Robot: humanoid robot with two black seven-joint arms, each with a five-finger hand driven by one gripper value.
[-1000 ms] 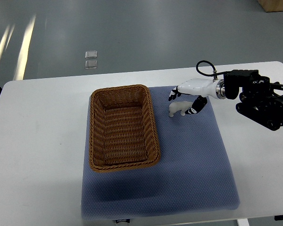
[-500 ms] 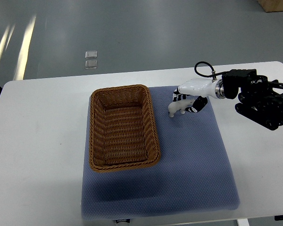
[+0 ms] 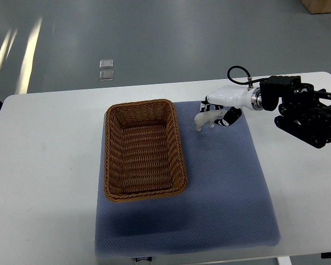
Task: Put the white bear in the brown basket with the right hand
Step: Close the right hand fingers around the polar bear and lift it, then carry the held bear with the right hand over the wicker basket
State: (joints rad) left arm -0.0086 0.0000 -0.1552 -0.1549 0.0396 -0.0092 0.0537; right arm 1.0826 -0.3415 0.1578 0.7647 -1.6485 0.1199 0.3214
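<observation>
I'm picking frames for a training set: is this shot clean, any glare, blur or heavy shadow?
Top view: sharp overall; bright streaks of glare on the floor at upper left; soft shadow on the blue mat below the brown basket; the white bear in the right hand reads clearly.

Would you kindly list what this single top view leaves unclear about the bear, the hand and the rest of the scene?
- Top view: the white bear is too small to show its face, and its head is partly hidden by the right hand.
- Whether the bear has left the blue mat cannot be told from above.
- The left arm is out of frame.
- The brown basket's near inner wall is hidden by its rim.
</observation>
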